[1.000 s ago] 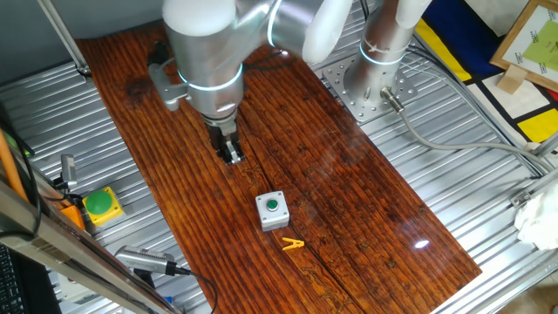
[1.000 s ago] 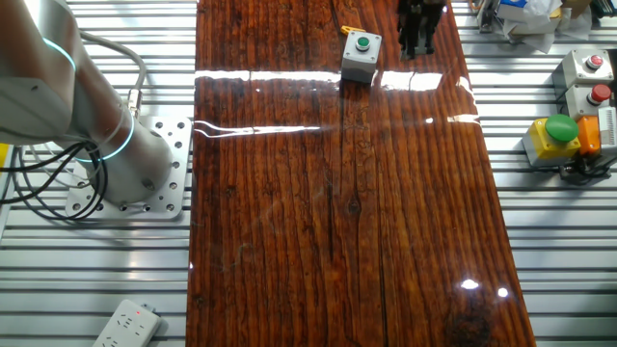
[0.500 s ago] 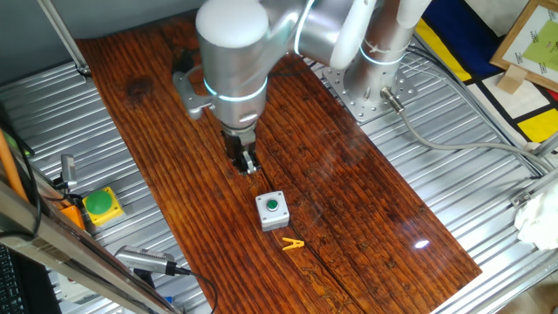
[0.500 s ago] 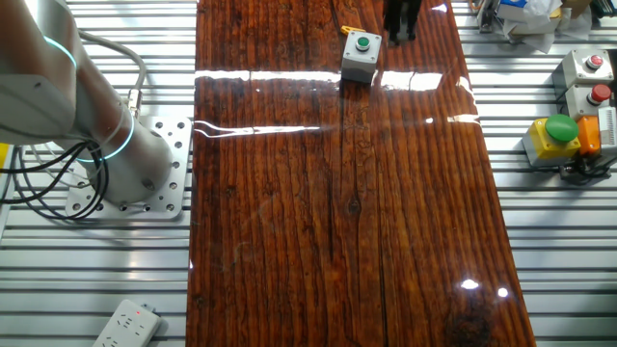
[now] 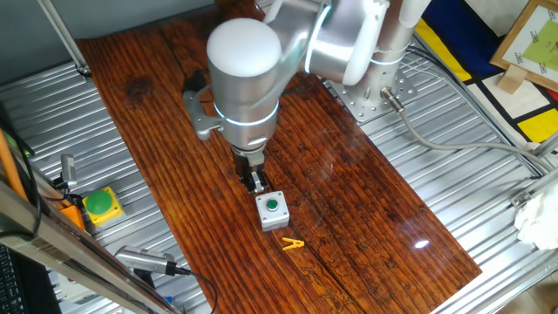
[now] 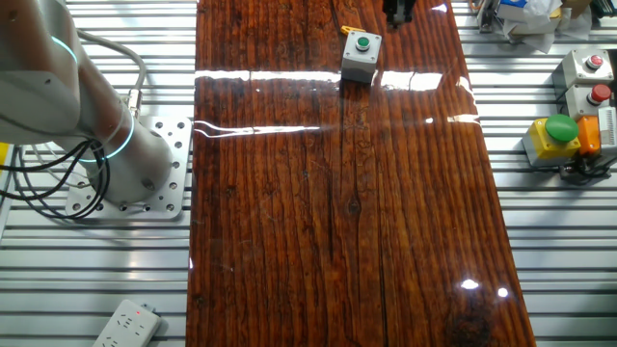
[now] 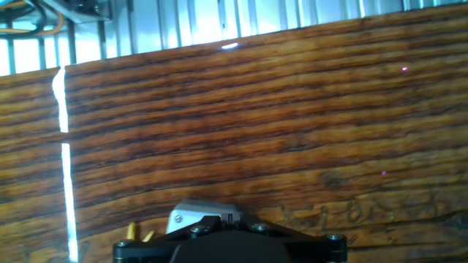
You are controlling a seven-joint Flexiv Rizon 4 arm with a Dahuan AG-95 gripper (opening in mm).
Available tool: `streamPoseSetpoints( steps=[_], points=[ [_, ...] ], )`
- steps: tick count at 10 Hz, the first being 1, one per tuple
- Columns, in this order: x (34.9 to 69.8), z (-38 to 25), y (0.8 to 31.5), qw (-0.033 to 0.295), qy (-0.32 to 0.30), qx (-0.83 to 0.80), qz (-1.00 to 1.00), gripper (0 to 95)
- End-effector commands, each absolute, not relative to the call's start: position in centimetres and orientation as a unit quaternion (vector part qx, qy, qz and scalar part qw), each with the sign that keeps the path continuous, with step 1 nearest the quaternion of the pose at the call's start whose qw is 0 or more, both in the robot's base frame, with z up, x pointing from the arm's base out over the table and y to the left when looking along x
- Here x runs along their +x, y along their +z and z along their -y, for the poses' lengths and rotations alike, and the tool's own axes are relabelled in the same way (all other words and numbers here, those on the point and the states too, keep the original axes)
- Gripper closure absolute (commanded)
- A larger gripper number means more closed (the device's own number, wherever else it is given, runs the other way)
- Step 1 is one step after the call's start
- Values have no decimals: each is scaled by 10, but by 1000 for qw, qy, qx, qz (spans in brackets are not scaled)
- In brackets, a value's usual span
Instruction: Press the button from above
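The button is a small round green push-button in a square light-grey box on the wooden table. It also shows in the other fixed view. My gripper points down, just beside the box's far-left edge and a little above it. In the other fixed view the gripper is at the top edge, right of the box. In the hand view the black fingers sit pressed together, and the top of the grey box peeks out behind them. The button's green cap is hidden there.
A yellow clip lies just in front of the box. A larger green button in a yellow housing sits on the metal slats at the left. Two red-button boxes stand near it. The arm's base is bolted at the table's far side.
My gripper has moved across the table from well clear of the box to right beside its edge. The box and clip have not moved.
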State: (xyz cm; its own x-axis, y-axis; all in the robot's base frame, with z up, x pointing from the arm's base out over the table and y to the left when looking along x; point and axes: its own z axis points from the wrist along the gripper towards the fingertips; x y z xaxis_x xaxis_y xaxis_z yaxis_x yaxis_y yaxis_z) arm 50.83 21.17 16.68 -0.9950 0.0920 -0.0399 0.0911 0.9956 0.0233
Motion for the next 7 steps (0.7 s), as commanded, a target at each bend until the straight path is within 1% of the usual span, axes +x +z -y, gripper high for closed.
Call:
streamPoseSetpoints(
  steps=[1,7],
  points=[
    [506,-214,163,25,14,51,-998,950],
    [500,-227,155,28,19,66,-997,950]
  ],
)
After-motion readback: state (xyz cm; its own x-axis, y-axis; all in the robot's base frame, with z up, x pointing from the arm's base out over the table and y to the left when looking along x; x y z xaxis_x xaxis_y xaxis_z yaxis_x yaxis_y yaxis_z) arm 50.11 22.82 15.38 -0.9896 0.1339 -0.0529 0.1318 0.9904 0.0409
